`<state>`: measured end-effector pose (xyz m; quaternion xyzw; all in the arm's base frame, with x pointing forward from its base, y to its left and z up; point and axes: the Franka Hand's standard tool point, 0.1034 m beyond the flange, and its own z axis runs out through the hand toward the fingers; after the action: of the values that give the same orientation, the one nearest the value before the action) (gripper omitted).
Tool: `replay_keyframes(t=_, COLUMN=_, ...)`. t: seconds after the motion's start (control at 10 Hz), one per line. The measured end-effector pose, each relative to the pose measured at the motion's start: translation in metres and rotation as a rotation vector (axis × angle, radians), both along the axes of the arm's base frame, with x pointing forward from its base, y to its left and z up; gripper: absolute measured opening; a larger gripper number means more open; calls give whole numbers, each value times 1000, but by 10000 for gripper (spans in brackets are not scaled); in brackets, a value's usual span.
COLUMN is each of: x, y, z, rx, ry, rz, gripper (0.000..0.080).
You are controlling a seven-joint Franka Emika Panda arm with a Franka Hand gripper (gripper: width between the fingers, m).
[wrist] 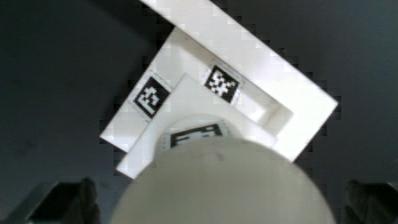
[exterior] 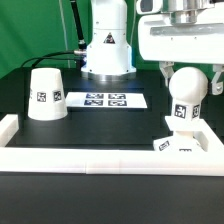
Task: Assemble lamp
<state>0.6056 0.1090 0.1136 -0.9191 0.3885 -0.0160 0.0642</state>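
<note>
The round-topped white bulb point(exterior: 186, 90) stands upright on the stepped base point(exterior: 186, 142) at the exterior view's right, close to the white rail. My gripper point(exterior: 190, 78) hangs over it with one finger on each side of the bulb's round top; the jaws are open and a gap shows on both sides. In the wrist view the bulb point(wrist: 222, 180) fills the space between the fingers point(wrist: 71, 203), with the tagged base point(wrist: 187, 75) beyond it. The cone shade point(exterior: 45, 95) stands alone on the exterior view's left.
The marker board point(exterior: 105, 100) lies flat mid-table. A white U-shaped rail point(exterior: 90, 155) borders the front and both sides of the black table. The arm's white pedestal point(exterior: 107, 50) stands at the back, with cables beside it.
</note>
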Motion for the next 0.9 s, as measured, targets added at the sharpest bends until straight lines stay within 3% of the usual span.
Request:
replay_keyframes(t=0.5, x=2, y=-1, z=-1, rx=-31, ry=-40, rz=390, gripper=698)
replay_keyframes(t=0.9, x=2, y=-3, z=-2, rx=-94, ry=-67, rz=763, gripper=698)
